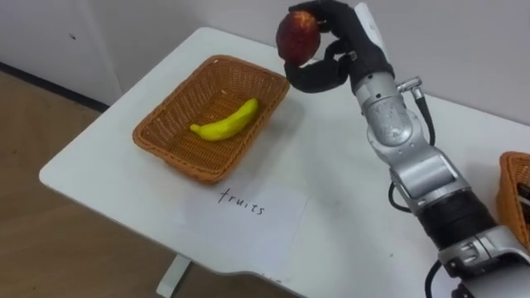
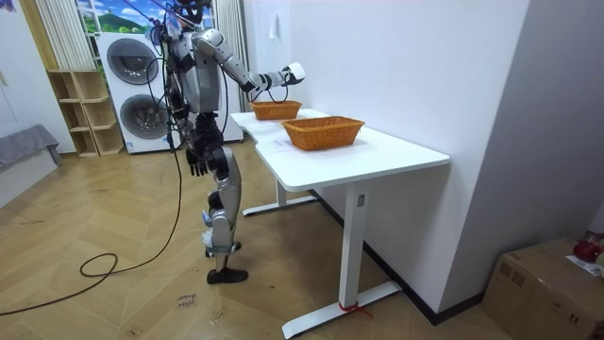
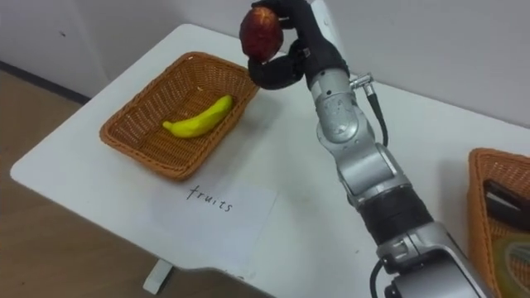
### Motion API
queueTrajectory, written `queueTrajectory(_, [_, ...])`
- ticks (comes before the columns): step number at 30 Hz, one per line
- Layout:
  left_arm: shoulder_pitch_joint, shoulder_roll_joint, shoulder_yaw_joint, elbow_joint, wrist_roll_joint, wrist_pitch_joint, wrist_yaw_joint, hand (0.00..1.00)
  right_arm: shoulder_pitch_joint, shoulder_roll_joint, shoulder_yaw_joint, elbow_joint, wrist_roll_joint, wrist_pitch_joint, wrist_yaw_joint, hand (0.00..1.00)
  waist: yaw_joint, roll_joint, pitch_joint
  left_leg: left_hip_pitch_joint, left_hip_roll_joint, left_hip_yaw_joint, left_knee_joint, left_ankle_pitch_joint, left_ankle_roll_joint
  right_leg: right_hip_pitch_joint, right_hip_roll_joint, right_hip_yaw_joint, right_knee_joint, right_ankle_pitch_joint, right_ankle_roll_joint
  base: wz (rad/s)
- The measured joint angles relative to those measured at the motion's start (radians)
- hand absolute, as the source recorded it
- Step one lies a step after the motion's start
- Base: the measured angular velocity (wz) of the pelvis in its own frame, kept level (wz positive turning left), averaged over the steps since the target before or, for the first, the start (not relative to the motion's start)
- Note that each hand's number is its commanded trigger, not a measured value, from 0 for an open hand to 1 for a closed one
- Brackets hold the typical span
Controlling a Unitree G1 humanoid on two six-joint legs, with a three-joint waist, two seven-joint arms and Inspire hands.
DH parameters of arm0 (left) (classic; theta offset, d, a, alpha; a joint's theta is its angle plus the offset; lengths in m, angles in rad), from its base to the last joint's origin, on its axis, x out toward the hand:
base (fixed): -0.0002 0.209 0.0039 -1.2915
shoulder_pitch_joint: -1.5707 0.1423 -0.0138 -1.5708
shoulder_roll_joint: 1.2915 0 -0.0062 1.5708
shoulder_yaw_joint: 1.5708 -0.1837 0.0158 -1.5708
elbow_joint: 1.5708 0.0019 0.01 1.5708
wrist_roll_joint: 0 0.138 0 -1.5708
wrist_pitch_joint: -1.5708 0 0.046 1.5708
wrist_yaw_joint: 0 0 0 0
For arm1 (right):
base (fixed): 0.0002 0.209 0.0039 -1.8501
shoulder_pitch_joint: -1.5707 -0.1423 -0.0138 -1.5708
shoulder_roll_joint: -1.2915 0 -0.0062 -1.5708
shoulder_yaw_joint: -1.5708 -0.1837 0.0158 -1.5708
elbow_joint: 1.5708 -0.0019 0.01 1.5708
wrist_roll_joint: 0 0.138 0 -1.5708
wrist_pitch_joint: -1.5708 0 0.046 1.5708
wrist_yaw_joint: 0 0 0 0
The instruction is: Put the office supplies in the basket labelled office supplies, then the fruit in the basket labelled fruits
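A red apple (image 1: 298, 35) is held up in the air in my right hand (image 1: 339, 45), fingers and thumb curled round it. It hangs just above the far right corner of the brown wicker fruit basket (image 1: 157, 147). A yellow banana (image 1: 228, 121) lies inside that basket. The basket stands on the left part of the white table (image 1: 331, 190), behind a sheet of paper (image 1: 240, 211) with "fruits" written on it. In the room view my right hand (image 2: 283, 76) reaches out over the farther basket (image 2: 276, 110), and my left hand (image 2: 196, 163) hangs at my side.
A second wicker basket (image 3: 480, 207) stands farther right on the table with a dark thing and a yellowish thing in it. The table's near left corner and front edge are close to the fruit basket. I stand on the wooden floor at the table's side.
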Motion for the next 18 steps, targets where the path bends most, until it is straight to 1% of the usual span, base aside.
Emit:
queueTrajectory(1, [0.004, 0.000, 0.000, -0.001, 0.000, 0.001, 0.000, 0.00, 0.000, 0.012, 0.001, 0.000, -0.013, 0.003, 0.000, 1.00, 0.007, -0.003, 0.0004, 0.000, 0.000, 0.000, -0.001, 0.000, 0.000, 0.000, 0.001, 0.002, -0.001, 0.000, 0.000, 0.05])
queueTrajectory(3, [0.008, 0.000, -0.001, -0.006, 0.000, 0.006, -0.001, 0.00, 0.000, 0.021, 0.011, 0.000, -0.044, 0.011, 0.000, 1.00, 0.017, -0.008, 0.0035, 0.000, 0.000, -0.001, 0.002, 0.000, 0.000, 0.000, 0.001, 0.000, -0.002, 0.000, 0.000, 0.02])
queueTrajectory(6, [0.010, 0.003, 0.001, -0.011, 0.000, 0.007, -0.003, 0.00, 0.000, 0.026, 0.033, 0.000, -0.077, 0.025, 0.003, 1.00, 0.025, -0.017, 0.0090, -0.003, -0.001, -0.005, 0.004, 0.000, 0.000, 0.000, 0.000, -0.003, -0.002, 0.000, 0.000, 0.08])
queueTrajectory(10, [0.011, 0.004, 0.002, -0.009, 0.000, 0.007, -0.009, 0.00, 0.000, 0.030, 0.069, -0.001, -0.083, 0.025, 0.029, 1.00, 0.045, -0.018, 0.0093, -0.007, -0.001, -0.008, 0.003, 0.000, 0.000, -0.001, -0.001, -0.014, -0.002, 0.000, 0.000, 0.02])
queueTrajectory(16, [0.009, 0.007, 0.001, -0.003, 0.008, 0.006, -0.009, 0.00, 0.000, 0.032, 0.111, -0.002, -0.084, 0.025, 0.055, 1.00, 0.051, -0.019, 0.0095, -0.016, -0.002, -0.029, 0.003, 0.000, -0.001, 0.001, -0.003, -0.037, -0.002, 0.000, 0.000, 0.10])
queueTrajectory(18, [0.010, 0.008, 0.001, -0.001, 0.008, 0.006, -0.010, 0.00, 0.000, 0.033, 0.119, -0.002, -0.084, 0.025, 0.061, 1.00, 0.051, -0.020, 0.0104, -0.017, -0.002, -0.031, 0.004, 0.000, -0.001, 0.001, -0.003, -0.041, -0.002, 0.000, 0.000, 0.05])
